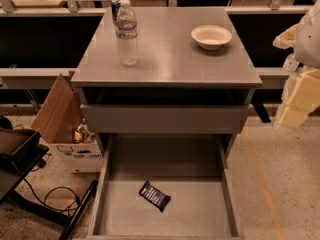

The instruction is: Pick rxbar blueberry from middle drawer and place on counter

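Observation:
The rxbar blueberry (154,195), a small dark bar with pale print, lies flat and askew on the bare bottom of the middle drawer (200,209), which is pulled wide open toward me. The counter (170,49) is the flat grey top of the cabinet above it. My gripper (298,96), cream-coloured, hangs at the far right edge of the view. It is outside the cabinet, higher than the counter, well above and to the right of the bar, and holds nothing that I can see.
A clear water bottle (127,33) and a can (116,6) behind it stand on the counter's left side. A pale bowl (211,36) sits at the back right. An open cardboard box (67,129) and a black stand with cables (30,184) are on the floor to the left.

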Motion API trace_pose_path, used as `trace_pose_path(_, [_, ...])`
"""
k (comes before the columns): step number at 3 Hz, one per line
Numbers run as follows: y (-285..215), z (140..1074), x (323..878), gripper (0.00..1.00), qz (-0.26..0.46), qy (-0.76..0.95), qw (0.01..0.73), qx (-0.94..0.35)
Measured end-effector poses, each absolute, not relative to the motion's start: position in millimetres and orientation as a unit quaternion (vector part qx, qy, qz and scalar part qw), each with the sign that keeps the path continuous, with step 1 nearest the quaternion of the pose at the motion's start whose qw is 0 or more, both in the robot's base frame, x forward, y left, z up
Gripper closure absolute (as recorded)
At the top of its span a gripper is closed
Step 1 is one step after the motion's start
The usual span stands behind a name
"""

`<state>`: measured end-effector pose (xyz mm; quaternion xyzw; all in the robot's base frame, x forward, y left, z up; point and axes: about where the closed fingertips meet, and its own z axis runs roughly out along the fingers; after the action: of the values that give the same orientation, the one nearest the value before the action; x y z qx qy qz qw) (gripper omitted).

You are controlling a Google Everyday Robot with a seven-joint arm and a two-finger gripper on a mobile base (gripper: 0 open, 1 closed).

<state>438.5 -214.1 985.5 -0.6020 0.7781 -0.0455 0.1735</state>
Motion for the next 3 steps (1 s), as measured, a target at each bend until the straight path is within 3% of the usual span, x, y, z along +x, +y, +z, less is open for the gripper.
trace_pose_path(3, [-204.9, 950.4, 444.8, 0.0, -0.055, 0.775, 0.202, -0.597])
